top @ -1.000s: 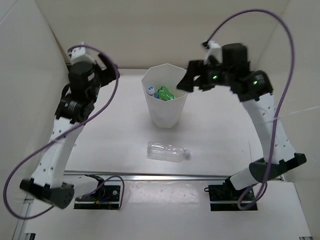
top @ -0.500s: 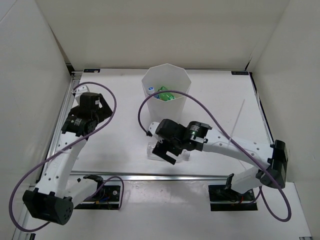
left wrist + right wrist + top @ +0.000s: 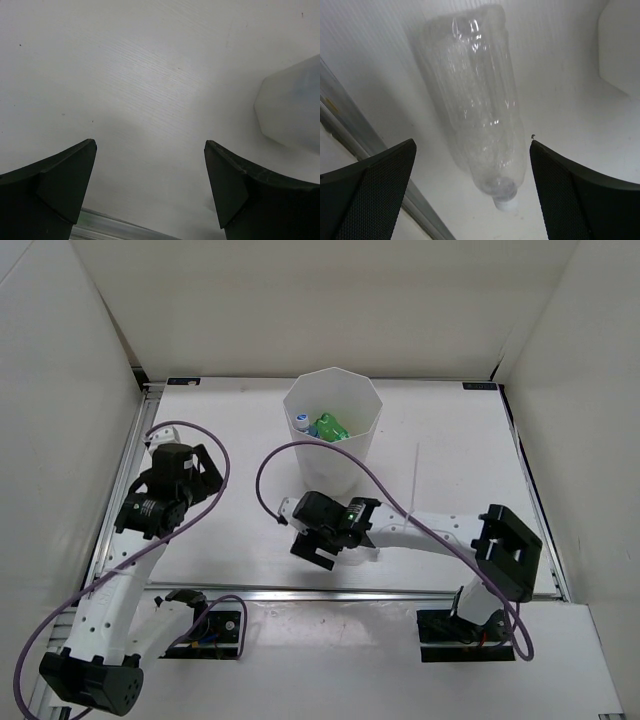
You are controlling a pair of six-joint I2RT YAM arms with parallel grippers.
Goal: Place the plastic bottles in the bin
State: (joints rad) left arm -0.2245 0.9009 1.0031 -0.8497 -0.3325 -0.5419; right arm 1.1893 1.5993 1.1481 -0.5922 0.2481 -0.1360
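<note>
The larger clear bottle lies on the table, its white cap pointing to the right in the top view. My right gripper is open, one jaw on each side of the bottle's neck end, not touching it. In the top view the right gripper covers most of the bottle. The white faceted bin stands behind it and holds a green bottle and a blue-labelled one. The other bottles are hidden. My left gripper is open and empty over bare table at the left.
The metal rail of the table's near edge runs just left of the clear bottle and also shows below the left gripper. The bin's base is to the right of the bottle and also right of the left gripper.
My right arm has come down from beside the bin's rim to the clear bottle on the table, its jaws now on each side of it. My left arm has lowered toward the near left.
</note>
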